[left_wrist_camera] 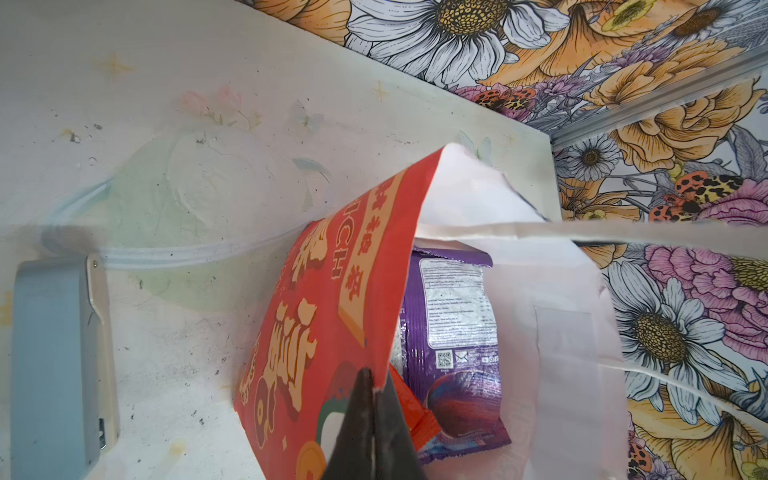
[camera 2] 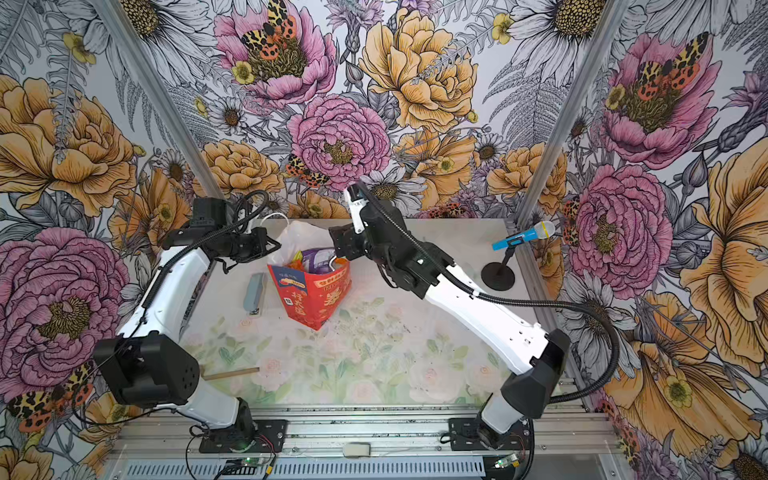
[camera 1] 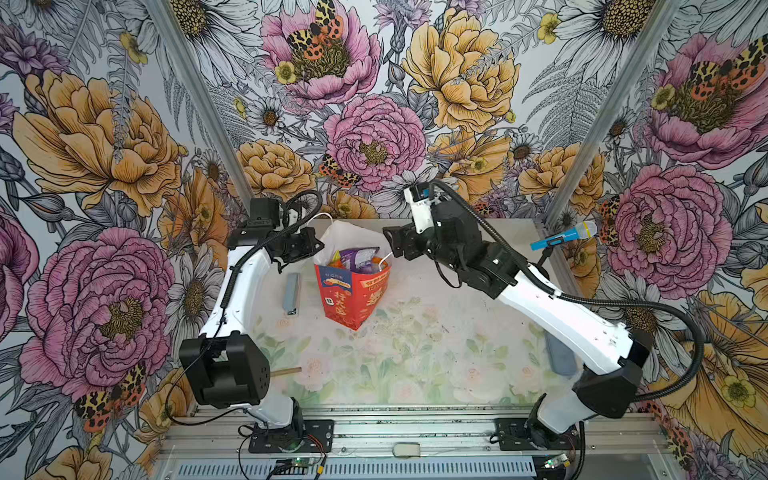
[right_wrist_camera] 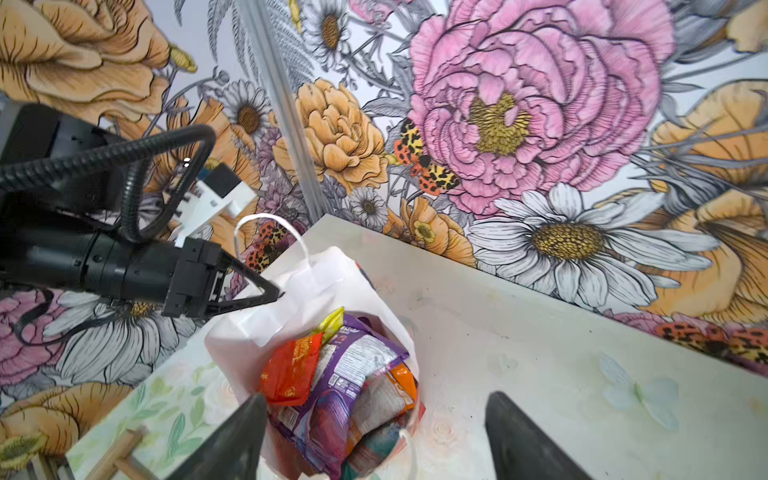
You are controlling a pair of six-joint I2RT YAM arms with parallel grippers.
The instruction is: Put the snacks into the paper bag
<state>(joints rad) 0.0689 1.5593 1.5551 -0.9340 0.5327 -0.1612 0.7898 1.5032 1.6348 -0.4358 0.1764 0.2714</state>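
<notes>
Your left gripper pinches the paper bag rim; raise the spread, empty right gripper straight above it.

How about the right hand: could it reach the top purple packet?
Probably yes: the right hand hangs open above the paper bag, the left hand pinches its rim, and the purple packet lies on top.

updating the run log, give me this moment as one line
left gripper: shut on paper bag rim | right gripper: open, aimed at bag mouth | snacks: inside bag
</notes>
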